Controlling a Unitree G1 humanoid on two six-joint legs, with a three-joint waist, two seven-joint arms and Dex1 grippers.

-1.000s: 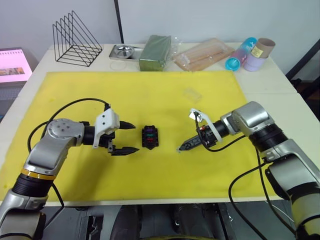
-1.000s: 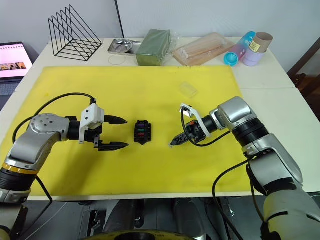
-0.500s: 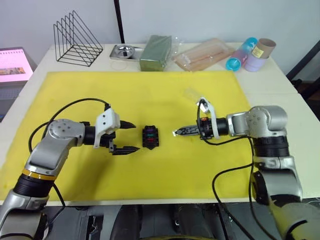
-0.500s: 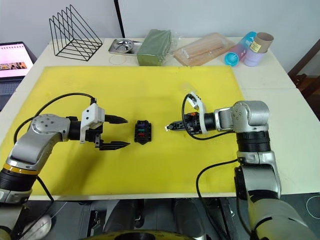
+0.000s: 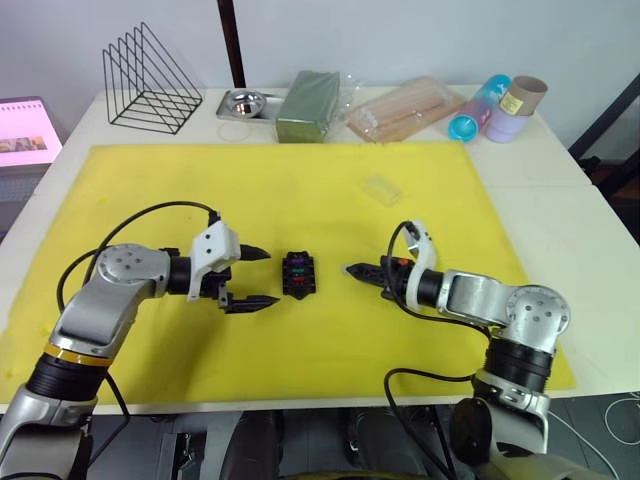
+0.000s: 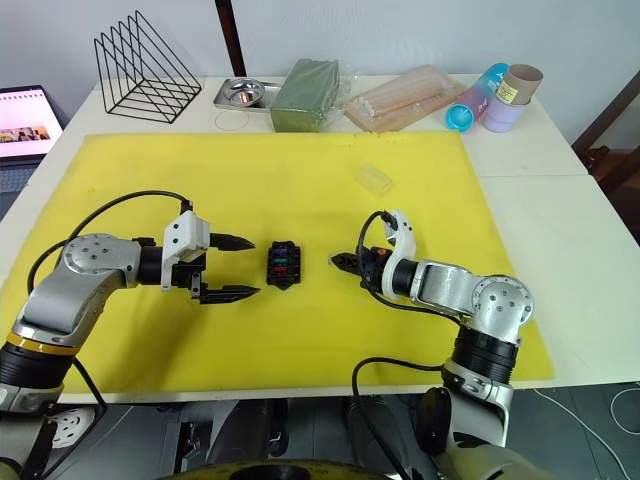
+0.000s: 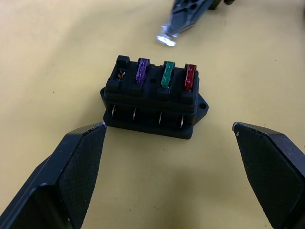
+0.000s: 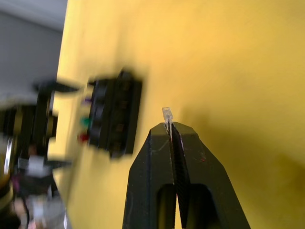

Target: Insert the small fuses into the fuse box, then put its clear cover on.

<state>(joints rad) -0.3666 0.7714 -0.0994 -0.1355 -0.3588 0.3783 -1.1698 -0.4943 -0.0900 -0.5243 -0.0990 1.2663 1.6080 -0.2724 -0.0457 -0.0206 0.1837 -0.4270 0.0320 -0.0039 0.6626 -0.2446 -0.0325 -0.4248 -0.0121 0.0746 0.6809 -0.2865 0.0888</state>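
Both arms are silver-grey with black joints and loose black cables; the left arm (image 5: 100, 300) has a gold ring. White mounts carry black tapered fingers (image 7: 76, 167).

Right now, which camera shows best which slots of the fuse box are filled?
The left wrist view: the fuse box shows purple, green and red fuses seated and one end slot free. The eye views show it small, between the grippers; the right wrist view shows it blurred.
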